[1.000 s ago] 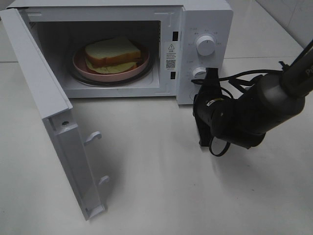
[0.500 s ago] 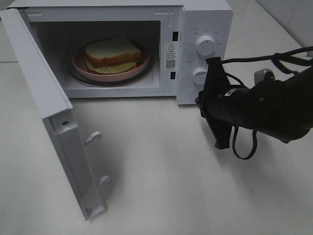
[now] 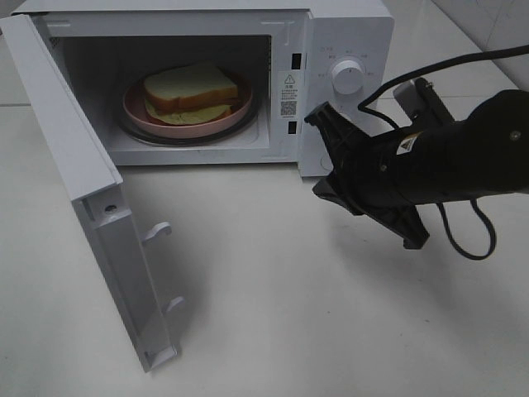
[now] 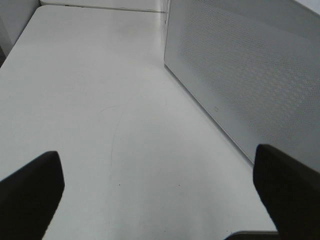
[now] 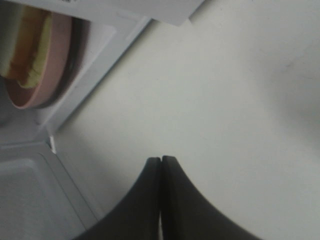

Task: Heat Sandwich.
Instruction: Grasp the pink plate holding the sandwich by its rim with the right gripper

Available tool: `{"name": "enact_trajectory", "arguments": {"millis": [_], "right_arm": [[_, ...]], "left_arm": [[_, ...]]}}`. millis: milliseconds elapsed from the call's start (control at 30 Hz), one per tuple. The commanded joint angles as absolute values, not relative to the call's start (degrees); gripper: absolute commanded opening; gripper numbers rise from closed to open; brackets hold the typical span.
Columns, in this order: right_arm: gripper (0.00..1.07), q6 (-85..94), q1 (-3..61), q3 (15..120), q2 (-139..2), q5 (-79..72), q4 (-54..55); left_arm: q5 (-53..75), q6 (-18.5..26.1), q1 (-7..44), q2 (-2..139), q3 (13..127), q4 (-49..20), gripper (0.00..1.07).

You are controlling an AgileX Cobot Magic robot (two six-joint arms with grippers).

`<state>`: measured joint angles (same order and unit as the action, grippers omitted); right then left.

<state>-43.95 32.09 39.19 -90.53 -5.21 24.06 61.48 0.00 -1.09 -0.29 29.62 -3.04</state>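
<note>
Sandwich (image 3: pixel 190 87) in microwave (image 3: pixel 351 33), well apart from closed right jaws

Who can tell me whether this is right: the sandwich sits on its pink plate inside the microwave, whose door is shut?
Not quite. The sandwich does sit on its pink plate inside the microwave, but the door stands wide open, as the exterior high view shows.

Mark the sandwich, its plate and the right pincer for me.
sandwich (image 3: pixel 190 85), exterior high view, on the top bread slice.
pink plate (image 3: pixel 134 107), exterior high view, on its left rim.
right pincer (image 5: pixel 161 161), right wrist view, where the shut fingertips meet.
</note>
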Motion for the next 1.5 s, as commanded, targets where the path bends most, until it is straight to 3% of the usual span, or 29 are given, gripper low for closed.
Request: {"name": "enact_trajectory", "arguments": {"millis": [33,533,900,1300,1500], "right_arm": [[0.00,-40.79,30.77,40.79,-88.98,3.21,17.02],[0.01,-12.95,30.65,50.65,-88.52,27.96,13.18],[0.02,24.18,30.65,54.43,-88.52,41.08,12.61],[0.03,70.70,30.83,54.43,-88.52,46.98,8.37],[0.05,74.71,30.83,54.43,-88.52,45.03,5.16]], "left_arm": [[61.25,0.00,-1.32,-1.26,29.51,-2.98,0.97],[61.25,0.00,-1.32,-1.26,29.51,-2.98,0.97],[61.25,0.00,-1.32,-1.26,29.51,-2.98,0.97],[61.25,0.00,-1.32,-1.26,29.51,-2.98,0.97],[61.25,0.00,-1.32,-1.26,29.51,-2.98,0.97]]}}
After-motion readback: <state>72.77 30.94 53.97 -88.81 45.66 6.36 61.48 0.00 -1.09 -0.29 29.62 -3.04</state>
